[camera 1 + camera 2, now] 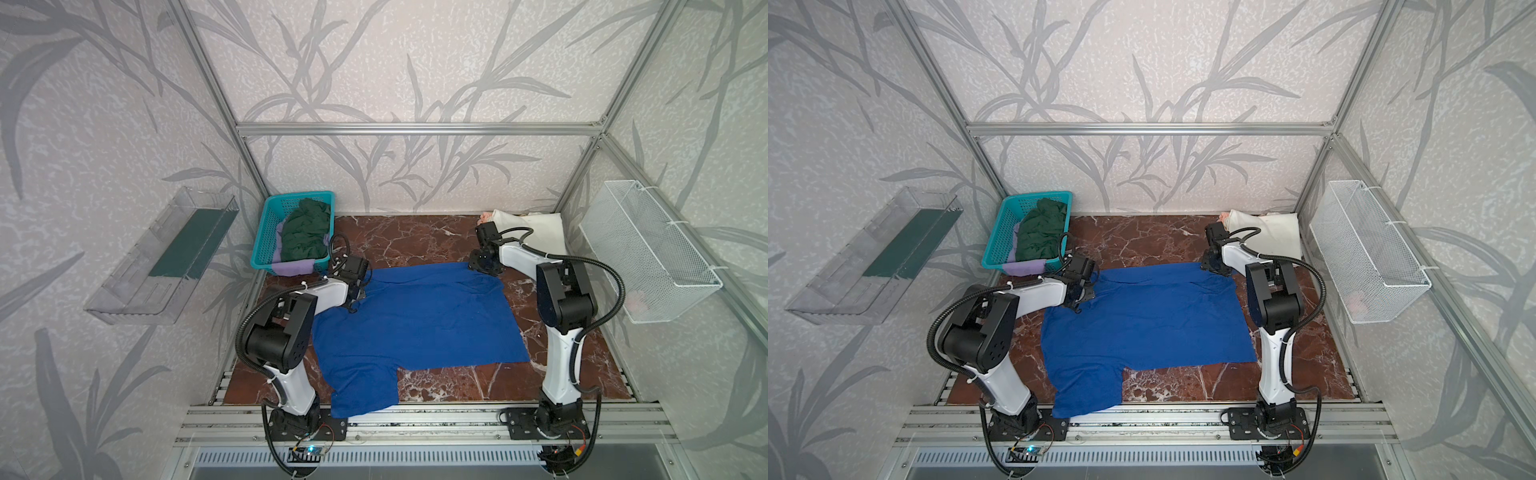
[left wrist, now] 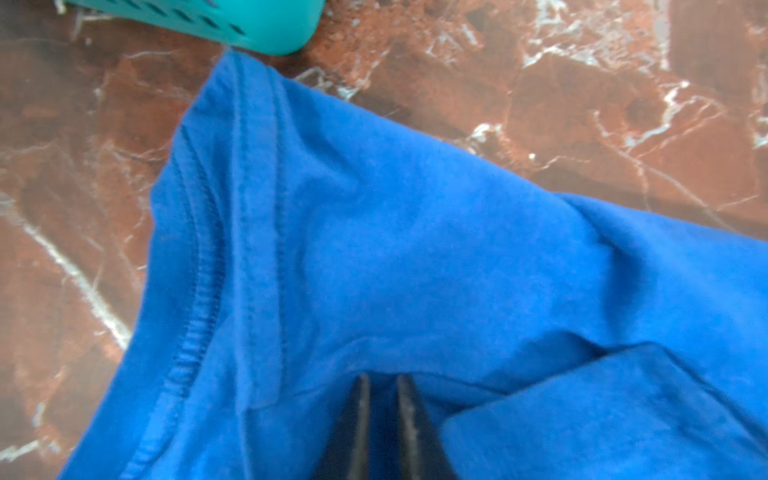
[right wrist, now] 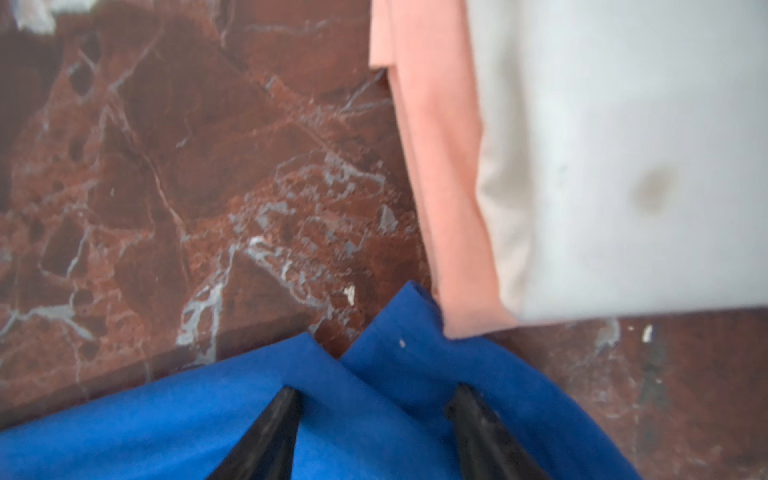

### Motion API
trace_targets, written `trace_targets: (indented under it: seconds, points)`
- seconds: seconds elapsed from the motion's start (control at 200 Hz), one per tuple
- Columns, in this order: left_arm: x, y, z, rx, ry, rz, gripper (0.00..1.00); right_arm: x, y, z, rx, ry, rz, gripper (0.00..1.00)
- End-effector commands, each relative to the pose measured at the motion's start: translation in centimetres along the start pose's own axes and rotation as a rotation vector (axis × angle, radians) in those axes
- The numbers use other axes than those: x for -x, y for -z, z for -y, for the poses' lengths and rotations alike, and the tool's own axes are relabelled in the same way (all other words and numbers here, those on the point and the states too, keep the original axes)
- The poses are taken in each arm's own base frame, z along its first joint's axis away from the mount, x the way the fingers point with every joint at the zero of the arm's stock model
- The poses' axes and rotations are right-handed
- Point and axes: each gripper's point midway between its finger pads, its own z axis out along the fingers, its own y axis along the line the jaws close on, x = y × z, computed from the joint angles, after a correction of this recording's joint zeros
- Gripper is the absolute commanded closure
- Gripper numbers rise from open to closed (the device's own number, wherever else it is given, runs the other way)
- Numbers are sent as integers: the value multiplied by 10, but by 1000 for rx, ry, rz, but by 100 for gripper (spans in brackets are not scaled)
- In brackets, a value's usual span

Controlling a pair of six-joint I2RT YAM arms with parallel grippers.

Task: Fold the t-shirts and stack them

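Two claws work the blue t-shirt [image 1: 415, 316], spread mid-table with a sleeve over the front edge. My left gripper [image 2: 384, 415] pinches cloth by a seam near the basket [image 2: 249, 25], and my right gripper [image 3: 374, 415] stands spread over the far corner beside the cream t-shirt [image 3: 623, 166], ready, I judge, for a fold
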Motion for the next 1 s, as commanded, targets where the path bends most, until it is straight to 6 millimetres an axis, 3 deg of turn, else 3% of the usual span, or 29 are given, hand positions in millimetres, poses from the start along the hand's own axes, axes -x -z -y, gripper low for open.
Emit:
trace_targets:
  seconds: [0.0, 0.305, 0.69, 0.995]
  points:
    - [-17, 0, -28, 88, 0, -38, 89, 2, -1, 22, -41, -87, 21, 38]
    - [-22, 3, -36, 102, 14, -34, 89, 2, -5, 22, -11, -132, 2, 37]
    - [-24, 6, -40, 110, 18, -31, 90, 18, 0, 26, 18, -268, 40, 36]
    - [-7, -2, -18, 64, -15, -36, 90, 36, -2, 15, 163, -289, 187, 36]
